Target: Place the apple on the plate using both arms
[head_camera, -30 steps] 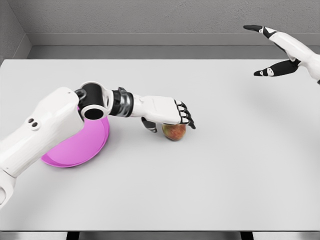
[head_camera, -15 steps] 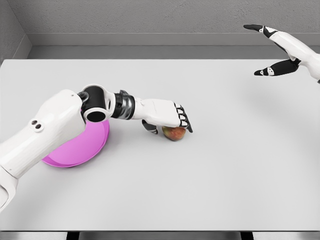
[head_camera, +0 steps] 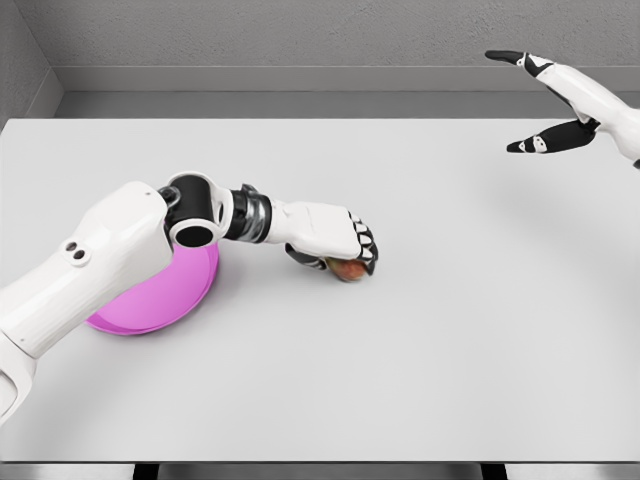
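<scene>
While your left hand point(head_camera: 335, 243) curls over the apple point(head_camera: 349, 270), right of the plate point(head_camera: 160, 300), treat it as firm, round, slippery: wrap its sides. Your right hand point(head_camera: 560, 105) hovers spread, empty.

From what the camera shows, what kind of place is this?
Probably a simulated test bench, not a real room: a bare white table against plain grey walls, holding only a pink plate and an apple under the left hand.
</scene>
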Motion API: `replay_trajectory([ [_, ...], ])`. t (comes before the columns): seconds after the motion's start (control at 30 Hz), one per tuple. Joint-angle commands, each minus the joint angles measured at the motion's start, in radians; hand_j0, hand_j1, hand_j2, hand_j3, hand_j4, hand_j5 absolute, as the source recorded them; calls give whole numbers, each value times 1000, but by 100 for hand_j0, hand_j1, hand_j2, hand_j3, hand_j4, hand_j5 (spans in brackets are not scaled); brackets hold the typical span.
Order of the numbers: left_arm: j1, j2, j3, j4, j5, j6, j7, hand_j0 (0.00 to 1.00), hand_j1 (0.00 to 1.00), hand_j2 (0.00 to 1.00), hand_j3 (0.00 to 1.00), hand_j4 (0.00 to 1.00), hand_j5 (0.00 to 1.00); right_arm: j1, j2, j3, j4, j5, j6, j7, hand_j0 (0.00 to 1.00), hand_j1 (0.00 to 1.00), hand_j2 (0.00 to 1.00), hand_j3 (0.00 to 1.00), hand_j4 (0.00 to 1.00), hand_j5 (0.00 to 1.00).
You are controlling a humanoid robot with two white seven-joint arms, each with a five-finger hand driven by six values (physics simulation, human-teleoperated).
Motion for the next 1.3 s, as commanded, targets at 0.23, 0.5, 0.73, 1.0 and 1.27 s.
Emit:
replay_trajectory([
  [0.23,-2,4,-4,0,2,0,-3,49,49,49,49,49,49,-2,-1,2,-1,-8,3,0,100,100,100,100,100,100],
  [0.5,-28,144,28,-90,108,0,7,41,41,41,41,41,41,-6,-1,2,-1,-8,3,0,100,100,100,100,100,100],
  [0.73,2,520,138,-155,270,0,7,40,40,40,40,40,40,-6,3,5,-2,-8,3,0,100,100,100,100,100,100],
  [1.0,63,589,137,-146,269,0,-2,43,43,43,43,43,43,-6,3,13,-2,-8,3,0,100,100,100,100,100,100],
  [1.27,71,577,135,-146,290,0,4,100,100,100,100,100,100,-5,3,14,-4,-8,3,0,100,100,100,100,100,100],
])
